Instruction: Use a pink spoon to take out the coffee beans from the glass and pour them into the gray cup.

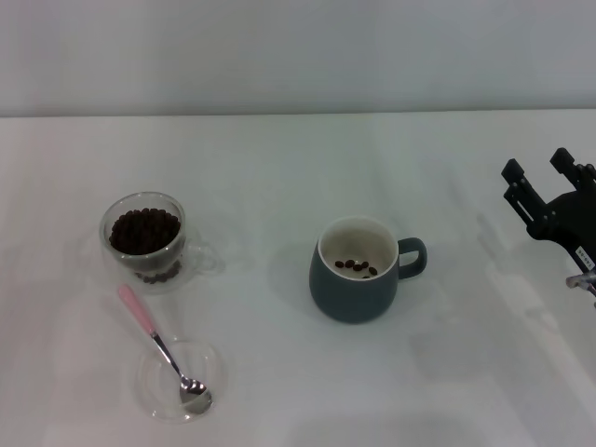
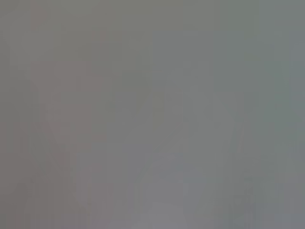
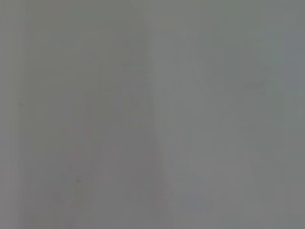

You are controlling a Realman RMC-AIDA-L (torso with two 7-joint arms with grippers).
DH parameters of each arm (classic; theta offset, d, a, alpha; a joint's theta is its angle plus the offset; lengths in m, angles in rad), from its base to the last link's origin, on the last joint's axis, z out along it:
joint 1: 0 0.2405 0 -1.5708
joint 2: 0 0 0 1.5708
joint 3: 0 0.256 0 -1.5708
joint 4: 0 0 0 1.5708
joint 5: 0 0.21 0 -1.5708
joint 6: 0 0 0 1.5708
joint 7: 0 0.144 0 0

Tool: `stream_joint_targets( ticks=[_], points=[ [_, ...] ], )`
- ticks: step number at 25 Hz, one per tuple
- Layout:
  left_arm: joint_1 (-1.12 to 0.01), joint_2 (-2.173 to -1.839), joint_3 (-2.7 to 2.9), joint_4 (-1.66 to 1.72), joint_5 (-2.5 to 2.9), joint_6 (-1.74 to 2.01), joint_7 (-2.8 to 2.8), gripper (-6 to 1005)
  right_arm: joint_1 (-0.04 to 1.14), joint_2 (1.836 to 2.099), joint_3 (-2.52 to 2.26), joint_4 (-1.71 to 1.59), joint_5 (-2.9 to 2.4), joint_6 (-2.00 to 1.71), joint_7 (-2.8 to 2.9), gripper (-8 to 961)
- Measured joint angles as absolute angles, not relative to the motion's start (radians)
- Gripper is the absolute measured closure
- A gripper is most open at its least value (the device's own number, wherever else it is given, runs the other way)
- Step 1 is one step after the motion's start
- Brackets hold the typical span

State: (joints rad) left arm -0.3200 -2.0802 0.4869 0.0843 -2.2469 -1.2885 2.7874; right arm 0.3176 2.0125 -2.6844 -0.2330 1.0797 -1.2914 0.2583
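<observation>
In the head view, the glass (image 1: 145,237) stands at the left, filled with coffee beans (image 1: 143,229). The pink spoon (image 1: 164,351) lies in front of it, its metal bowl resting in a flat clear dish (image 1: 179,377) and its pink handle pointing toward the glass. The gray cup (image 1: 358,269) stands in the middle with a few beans (image 1: 357,266) inside, its handle to the right. My right gripper (image 1: 540,172) is at the far right edge, open and empty, well away from the cup. My left gripper is out of view. Both wrist views show only plain grey.
The white table (image 1: 279,168) runs back to a pale wall. Bare surface lies between the glass and the cup, and between the cup and my right gripper.
</observation>
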Motion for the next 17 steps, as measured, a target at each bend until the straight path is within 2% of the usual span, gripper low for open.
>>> stream_joint_targets(
  ticks=[17],
  points=[
    [-0.333,-2.077,0.490,0.084,-2.214,-1.233,2.791,219,0.334,2.013,-2.684,-0.255,1.075,-1.287,0.245,226]
  ],
)
